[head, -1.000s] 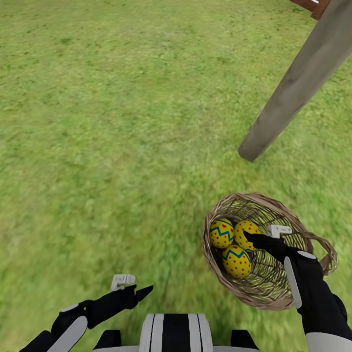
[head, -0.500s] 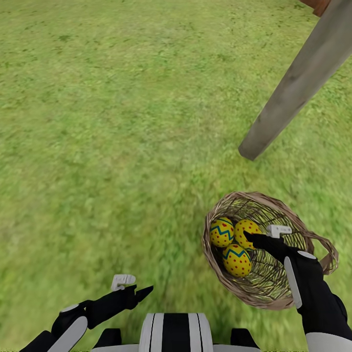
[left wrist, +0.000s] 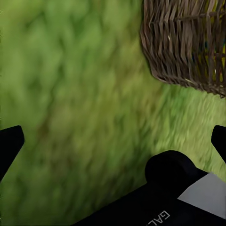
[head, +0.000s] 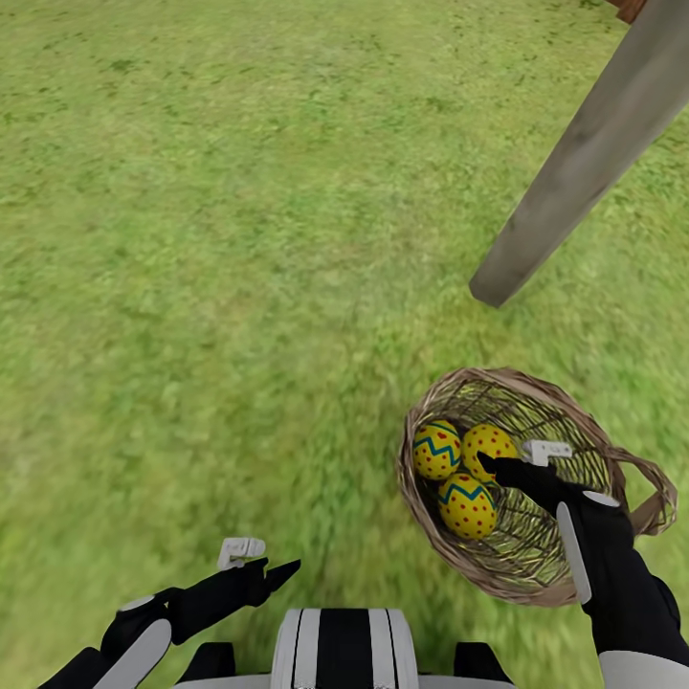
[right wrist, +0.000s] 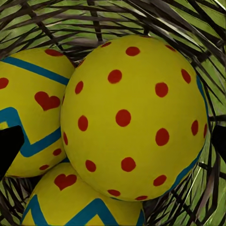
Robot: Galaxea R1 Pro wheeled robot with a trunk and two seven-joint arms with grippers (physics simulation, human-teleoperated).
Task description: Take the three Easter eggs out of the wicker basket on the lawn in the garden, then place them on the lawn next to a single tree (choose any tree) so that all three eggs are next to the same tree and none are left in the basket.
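Right gripper [head: 505, 462] inside wicker basket [head: 440, 541] holding three Easter eggs [head: 466, 506].

You get flat, even daylight over the lawn [head: 239, 239] in the head view, with no clear light source and almost no cast shadows. The grass smears into soft streaks toward the lower edge. In your left wrist view the grass is heavily blurred and the wicker basket [left wrist: 188, 42] only slightly sharper. Your right wrist view is crisp but dim, with no glare.
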